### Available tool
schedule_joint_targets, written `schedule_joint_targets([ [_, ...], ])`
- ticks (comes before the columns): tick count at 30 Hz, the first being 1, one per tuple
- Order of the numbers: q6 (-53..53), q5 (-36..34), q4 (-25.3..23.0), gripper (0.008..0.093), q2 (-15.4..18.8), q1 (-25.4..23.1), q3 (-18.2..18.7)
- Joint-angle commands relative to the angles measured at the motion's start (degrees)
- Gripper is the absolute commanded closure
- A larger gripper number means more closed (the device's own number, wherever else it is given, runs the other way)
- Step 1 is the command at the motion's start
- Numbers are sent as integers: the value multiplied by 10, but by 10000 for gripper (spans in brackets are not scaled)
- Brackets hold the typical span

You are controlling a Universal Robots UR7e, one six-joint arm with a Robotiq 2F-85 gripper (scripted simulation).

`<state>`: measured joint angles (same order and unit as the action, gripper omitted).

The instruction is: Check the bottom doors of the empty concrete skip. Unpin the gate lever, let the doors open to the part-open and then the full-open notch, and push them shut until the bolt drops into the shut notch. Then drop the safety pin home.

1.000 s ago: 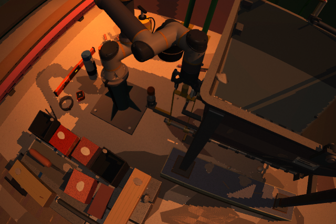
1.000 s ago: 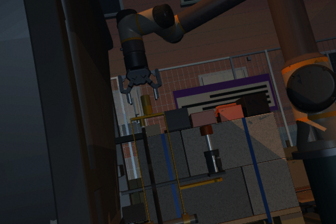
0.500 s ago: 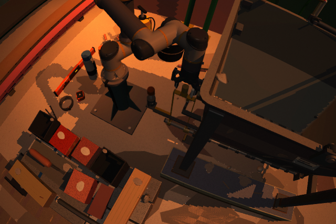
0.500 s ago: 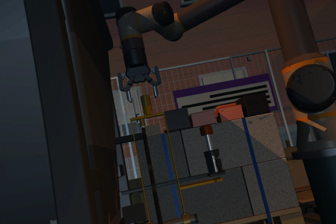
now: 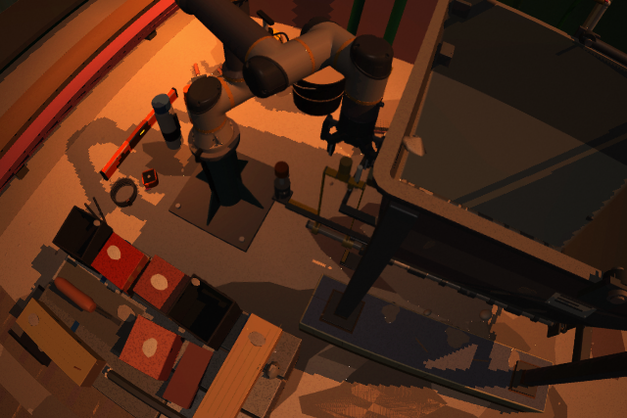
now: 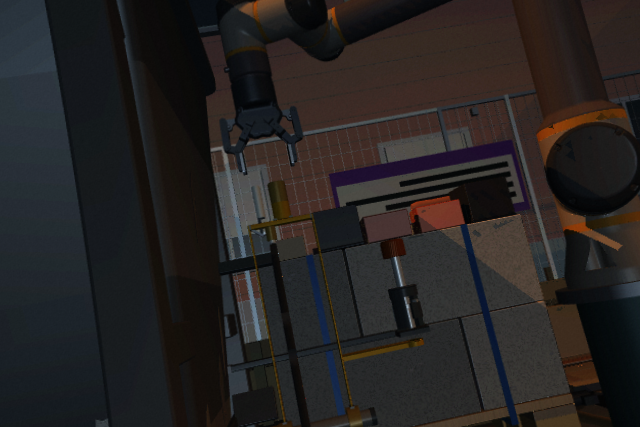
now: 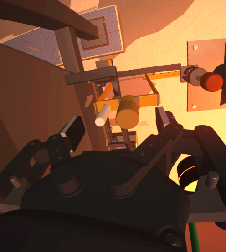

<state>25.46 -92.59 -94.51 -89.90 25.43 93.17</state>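
Observation:
My gripper (image 6: 267,160) (image 5: 351,148) (image 7: 118,125) hangs pointing down beside the corner of the concrete skip (image 5: 511,120), a short way above the yellow cylindrical grip (image 6: 277,198) (image 5: 345,167) (image 7: 127,111) of the gate lever. The grip stands on a thin yellow frame (image 6: 282,223) (image 7: 128,100). A small white peg (image 7: 102,115) juts out beside the grip. The red-knobbed safety pin (image 6: 394,262) (image 5: 281,176) (image 7: 210,81) stands in its bracket, farther toward my base. The gripper is open and holds nothing.
A dark bucket (image 5: 318,95) sits behind my wrist. The skip's leg (image 5: 372,256) stands on a blue pad (image 5: 425,347). A spirit level (image 5: 136,135), a canister (image 5: 167,120) and crates of blocks (image 5: 152,312) lie on the floor to the left of my base.

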Motion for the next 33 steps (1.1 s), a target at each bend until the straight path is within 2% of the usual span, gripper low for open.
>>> schedule_joint_targets([
  [1, 0, 0, 4, 154, 0, 0, -4],
  [20, 0, 0, 86, 154, 1, 0, -88],
  [33, 0, 0, 107, 154, 3, 0, -110],
])
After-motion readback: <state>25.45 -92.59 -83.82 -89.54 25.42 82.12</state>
